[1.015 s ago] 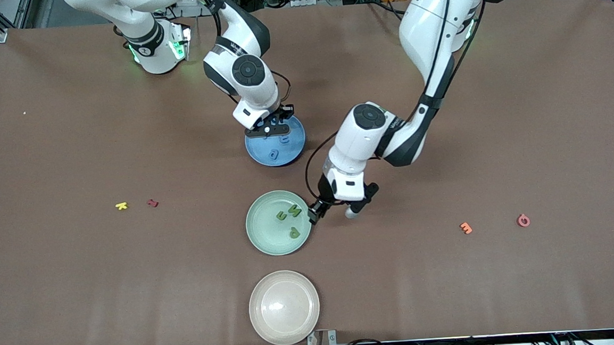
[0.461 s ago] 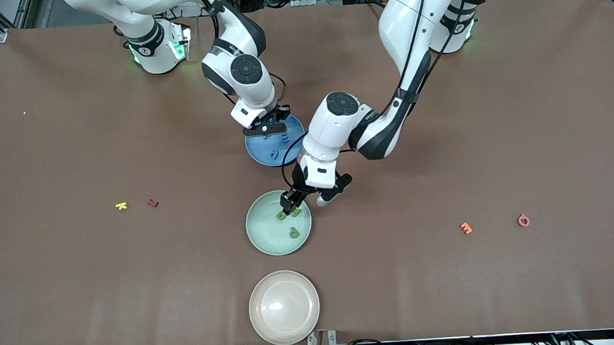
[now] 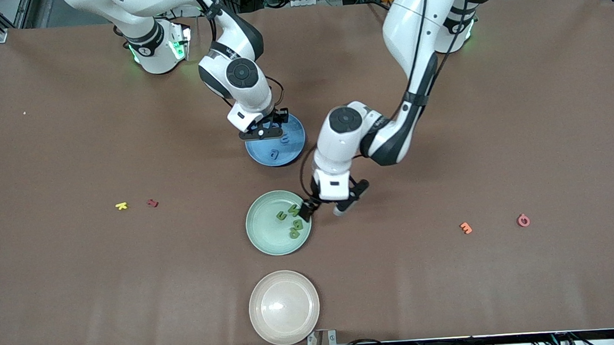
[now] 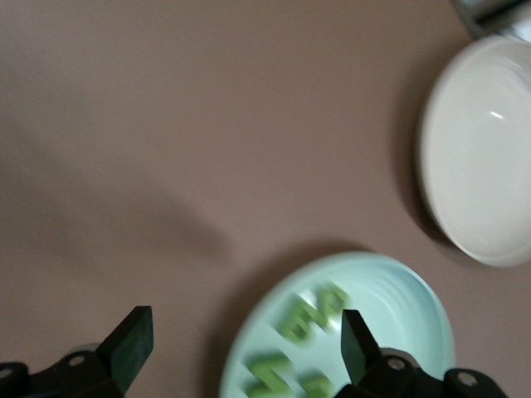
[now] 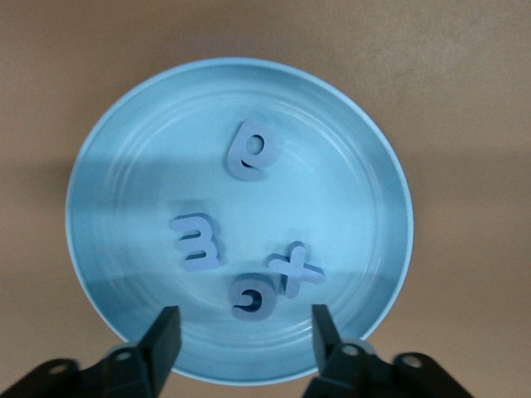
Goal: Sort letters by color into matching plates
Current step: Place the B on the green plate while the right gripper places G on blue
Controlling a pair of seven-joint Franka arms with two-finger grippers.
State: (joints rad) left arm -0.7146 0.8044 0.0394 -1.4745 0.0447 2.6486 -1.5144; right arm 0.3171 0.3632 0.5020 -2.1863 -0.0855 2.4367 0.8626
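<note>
Both empty: left tool [image 3: 322,210] and right tool [image 5: 241,340] spread wide.

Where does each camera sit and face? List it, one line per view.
Front view: high across the table, facing both arms; left pincer by the green plate, right pincer over the blue plate.
Left wrist view: looks down past open fingers at green and cream plate.
Right wrist view: looks down at four blue letters.
Shared with front view: all three plates.
</note>
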